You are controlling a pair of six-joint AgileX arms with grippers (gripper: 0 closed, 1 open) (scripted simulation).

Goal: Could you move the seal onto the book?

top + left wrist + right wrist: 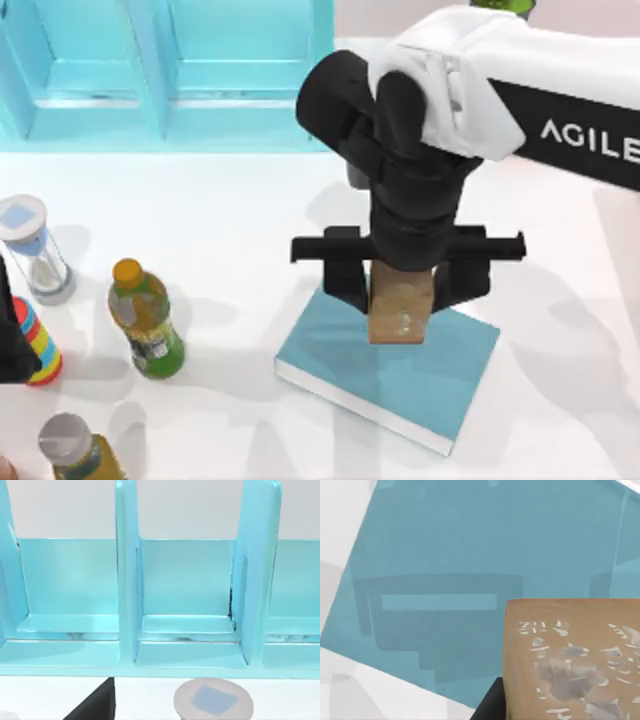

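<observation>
The seal (401,303) is a tan wood-like block with a pale mark on its side. It stands upright between the fingers of my right gripper (403,280), which is shut on it from both sides. Gripper and seal are over the far part of the teal book (440,380), which lies flat on the white table with white page edges along its near side. The right wrist view shows the seal's marked face (570,665) close up above the book cover (470,555), where the gripper's shadow falls. Whether the seal's base touches the cover is hidden. My left arm (8,345) sits parked at the left edge.
A turquoise shelf unit (160,70) runs along the back left, also facing the left wrist (190,580). At the left stand a sand timer (35,250), a green bottle (145,320), a striped cylinder (38,345) and another bottle (75,450).
</observation>
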